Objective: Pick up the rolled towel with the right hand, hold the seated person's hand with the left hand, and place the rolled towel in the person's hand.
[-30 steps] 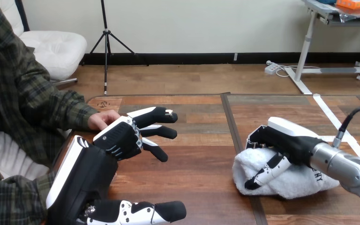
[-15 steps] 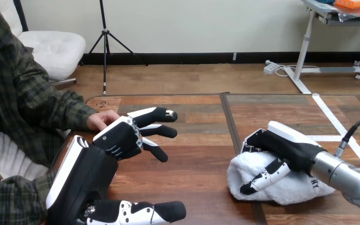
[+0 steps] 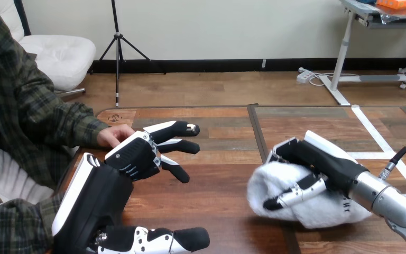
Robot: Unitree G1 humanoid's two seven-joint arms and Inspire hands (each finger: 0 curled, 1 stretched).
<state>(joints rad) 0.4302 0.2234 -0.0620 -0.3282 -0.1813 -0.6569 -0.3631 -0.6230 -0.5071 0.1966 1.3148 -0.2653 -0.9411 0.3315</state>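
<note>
The white rolled towel (image 3: 275, 185) is at the right of the table, and my right hand (image 3: 322, 161) is shut on it, fingers over its top and thumb across its front. The towel's left end looks raised off the wood. My left hand (image 3: 137, 153) stands open at the left, palm turned right, fingers straight and spread. The person's hand (image 3: 113, 135) rests on the table just behind my left hand, partly hidden by it; I cannot tell if they touch.
The wooden table (image 3: 217, 174) has a dark seam running down its middle. The person's sleeve covers the table's left edge. Bare wood lies between my two hands.
My right hand has carried the towel to the left and a little upward. My left hand and the person's hand have stayed put.
</note>
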